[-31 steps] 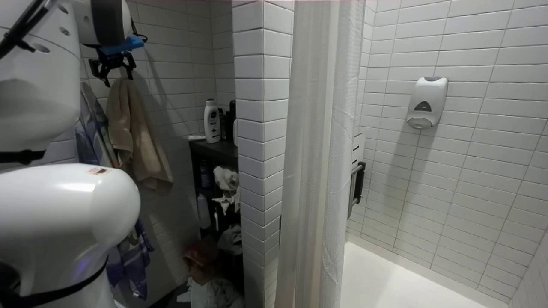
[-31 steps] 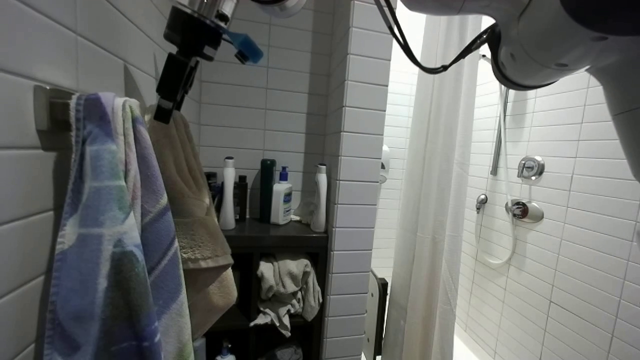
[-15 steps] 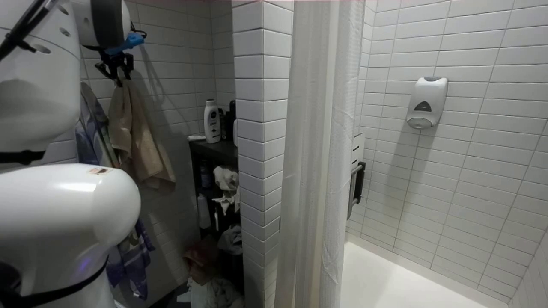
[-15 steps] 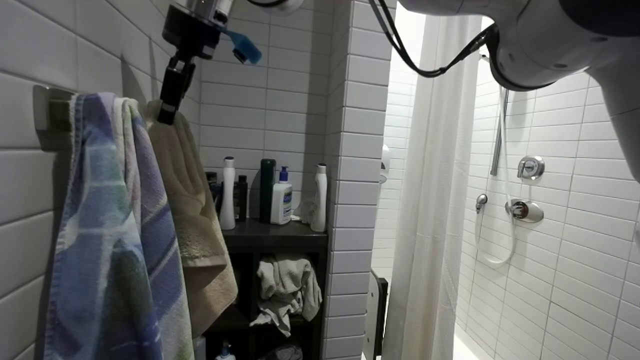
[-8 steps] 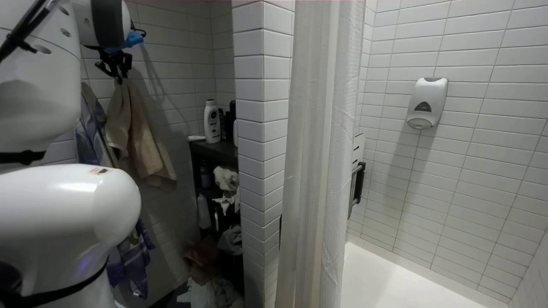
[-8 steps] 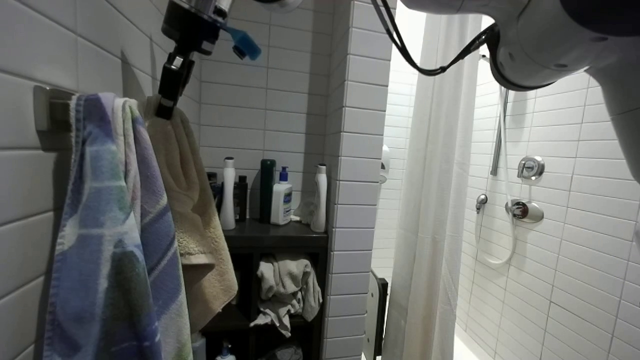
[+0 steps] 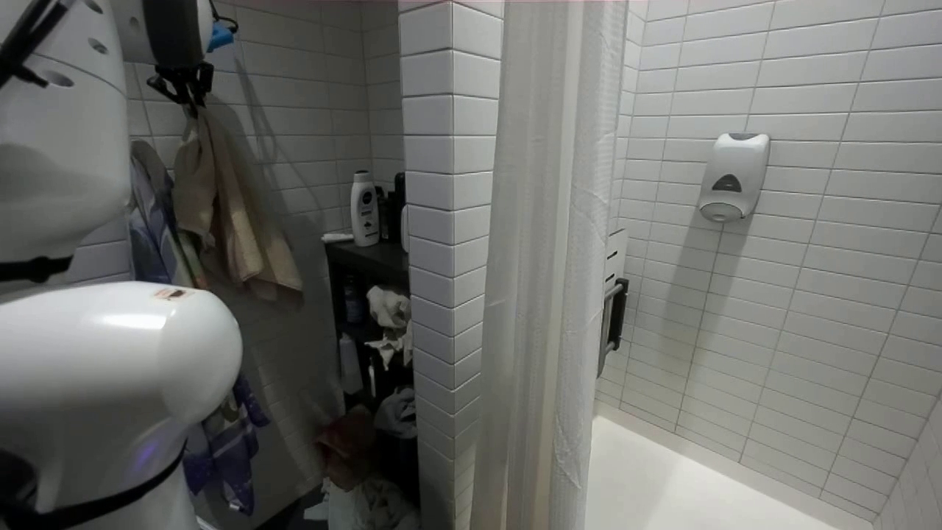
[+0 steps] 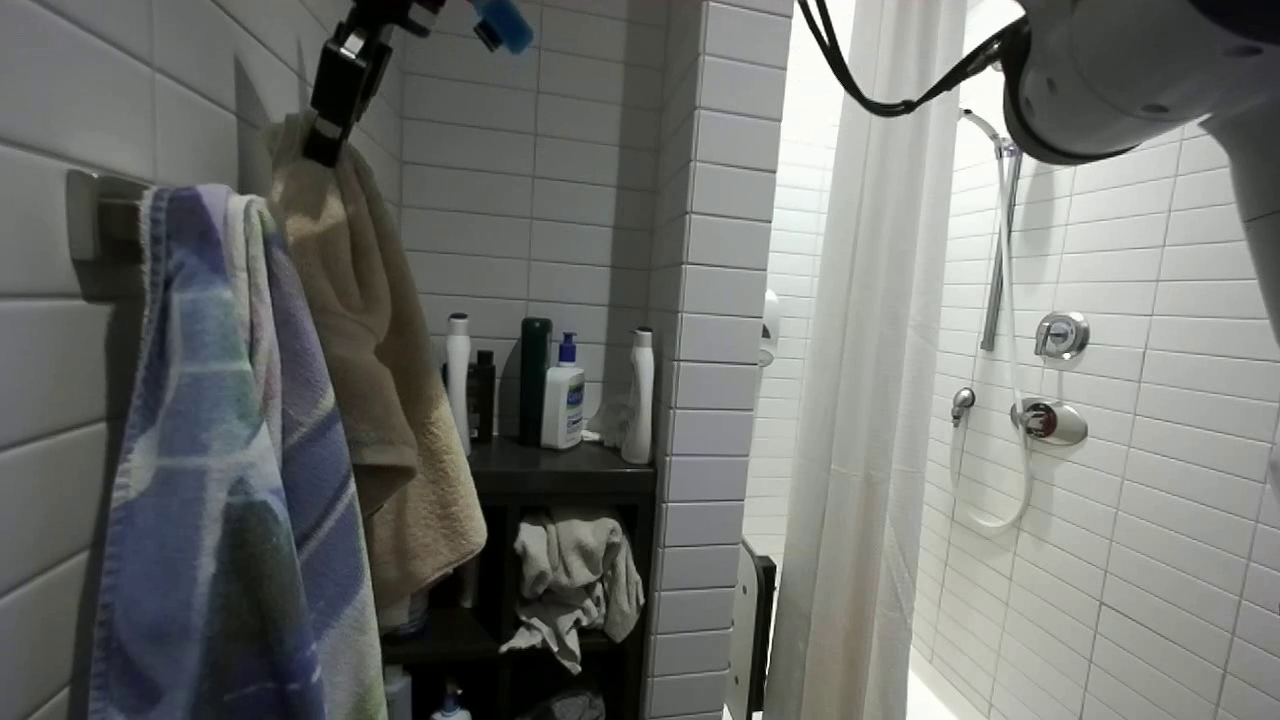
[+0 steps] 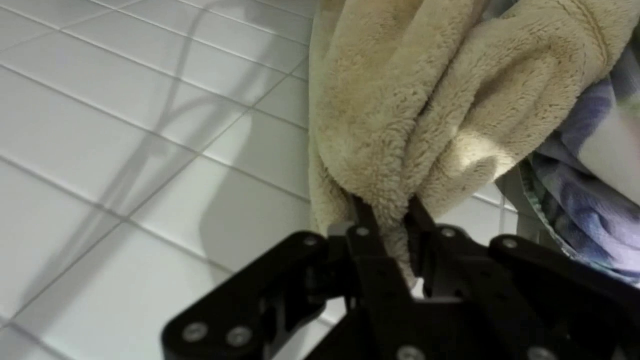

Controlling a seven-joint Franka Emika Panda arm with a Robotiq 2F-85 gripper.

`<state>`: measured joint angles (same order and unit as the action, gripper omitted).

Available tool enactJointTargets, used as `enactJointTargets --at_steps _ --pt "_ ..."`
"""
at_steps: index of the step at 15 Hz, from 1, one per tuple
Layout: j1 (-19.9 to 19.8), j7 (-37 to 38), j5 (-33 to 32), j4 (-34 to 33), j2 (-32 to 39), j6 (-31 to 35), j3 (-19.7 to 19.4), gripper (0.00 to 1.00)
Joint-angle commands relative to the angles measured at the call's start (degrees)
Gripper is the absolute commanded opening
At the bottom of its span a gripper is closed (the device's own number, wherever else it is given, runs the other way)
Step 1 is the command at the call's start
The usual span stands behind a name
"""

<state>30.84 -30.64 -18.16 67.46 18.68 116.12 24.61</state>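
Metal rail [image 8: 108, 218], wall-mounted | patterned towel [image 8: 220, 450], blue and purple, hung on rail | gripper [image 8: 324, 148], pinching gathered top of beige towel [image 8: 372, 345], which hangs below it beside the patterned towel | dark shelf [image 8: 560, 482], upright bottles [image 8: 564, 405] on top, crumpled cloth [image 8: 580, 565] in compartment | tiled pillar [image 8: 715, 300] | white curtain [image 8: 860, 350], hanging | shower handle [image 8: 1062, 335], chrome

Towel [image 9: 390, 110] in claw [image 9: 391, 214]; bottles [image 8: 565, 405] on shelf [image 8: 560, 482].

The tiled wall [image 8: 200, 120] crowds the gripper [image 8: 324, 148] on one side; the beige towel [image 8: 375, 370] blocks below, a patterned towel [image 8: 230, 480] beside that; opposite, I see open air above the bottles [image 8: 563, 410] to the pillar [image 8: 718, 330].
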Motion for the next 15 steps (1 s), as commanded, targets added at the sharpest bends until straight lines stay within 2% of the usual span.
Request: enactJointTargets --at_steps 1,15 --pt "0.53 0.98 -1.02 -0.79 -2.61 0.6 0.07 0.05" --pt "-1.44 7.56 -1.83 6.16 -12.32 0.24 -2.1 0.05"
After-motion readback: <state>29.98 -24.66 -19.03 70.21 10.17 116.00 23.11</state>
